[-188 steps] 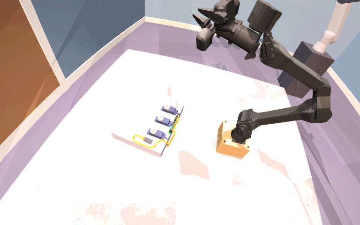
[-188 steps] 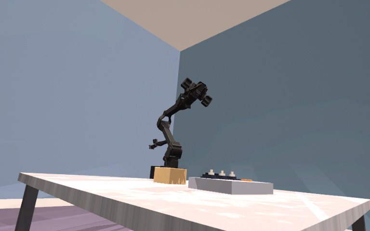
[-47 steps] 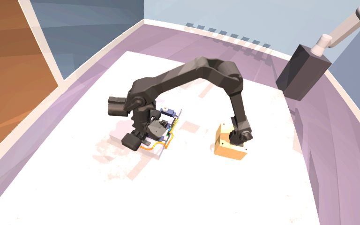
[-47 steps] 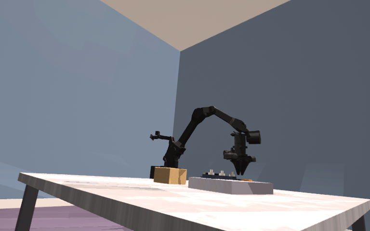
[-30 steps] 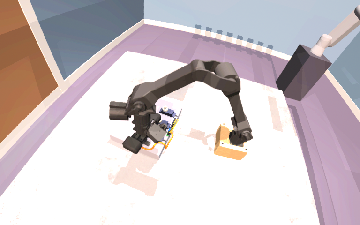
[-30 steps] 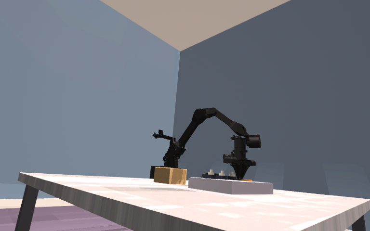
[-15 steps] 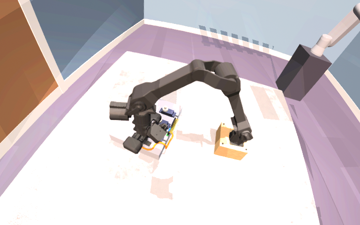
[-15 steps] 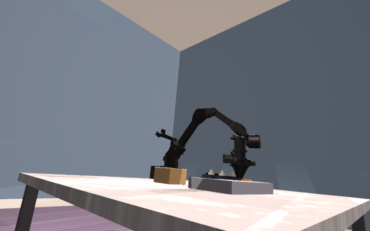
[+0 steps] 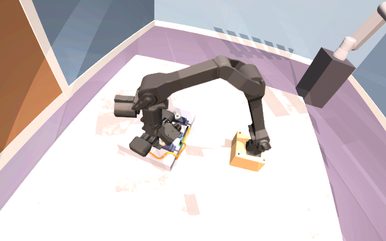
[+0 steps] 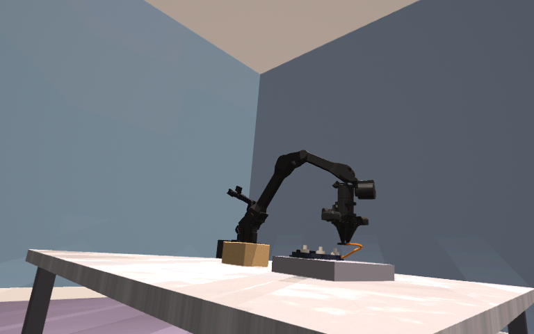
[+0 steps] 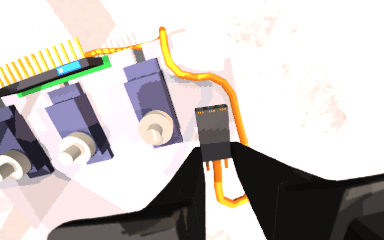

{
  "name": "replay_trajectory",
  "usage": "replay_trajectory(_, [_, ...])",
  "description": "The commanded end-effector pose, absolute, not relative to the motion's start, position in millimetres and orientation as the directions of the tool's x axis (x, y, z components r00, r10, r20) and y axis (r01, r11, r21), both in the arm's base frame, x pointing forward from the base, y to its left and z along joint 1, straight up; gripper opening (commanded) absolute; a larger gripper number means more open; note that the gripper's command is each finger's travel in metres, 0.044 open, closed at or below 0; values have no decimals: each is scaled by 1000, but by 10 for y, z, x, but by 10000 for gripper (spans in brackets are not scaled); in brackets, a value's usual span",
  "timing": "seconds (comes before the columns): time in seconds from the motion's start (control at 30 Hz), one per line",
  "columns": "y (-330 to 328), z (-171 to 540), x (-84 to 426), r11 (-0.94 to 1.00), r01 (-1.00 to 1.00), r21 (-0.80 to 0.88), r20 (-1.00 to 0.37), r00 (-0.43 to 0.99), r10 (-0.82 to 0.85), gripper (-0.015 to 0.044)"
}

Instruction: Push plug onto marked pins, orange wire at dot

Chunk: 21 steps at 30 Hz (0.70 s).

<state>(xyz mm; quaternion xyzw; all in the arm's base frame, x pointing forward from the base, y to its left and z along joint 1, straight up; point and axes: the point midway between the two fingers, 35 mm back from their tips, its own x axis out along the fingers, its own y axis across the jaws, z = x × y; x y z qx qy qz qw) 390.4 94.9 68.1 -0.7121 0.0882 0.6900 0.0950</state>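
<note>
My gripper (image 11: 215,150) (image 10: 345,242) is shut on the small black plug (image 11: 213,131) and holds it above the holder (image 10: 303,269) (image 9: 159,162). In the wrist view the plug's wire end is between the fingertips, and its other end, with small orange marks, points up the picture. Which side the orange wire is on is unclear. The orange lead (image 11: 230,95) (image 10: 358,246) loops beside the plug. The yellow pin row (image 11: 50,59) (image 9: 186,134) is at upper left in the wrist view, also pointing up the picture. A light-blue spot on the black band (image 11: 70,67) marks some pins. The fingertips are hidden in the top view.
Blue servos (image 11: 150,90) with raised white horns (image 11: 155,127) stand on the holder between the plug and the pin row. A green strip (image 11: 106,62) borders the row. A tan block (image 9: 246,163) (image 10: 245,254) is under the arm's base.
</note>
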Motion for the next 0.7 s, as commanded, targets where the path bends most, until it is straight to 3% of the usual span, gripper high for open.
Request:
replay_trajectory(0.0, [929,712,3858,-942,-335,-19,-999,31,9,0])
replay_trajectory(0.67, [754,781,3501,-507,-861,-28,-1000,28,8,0])
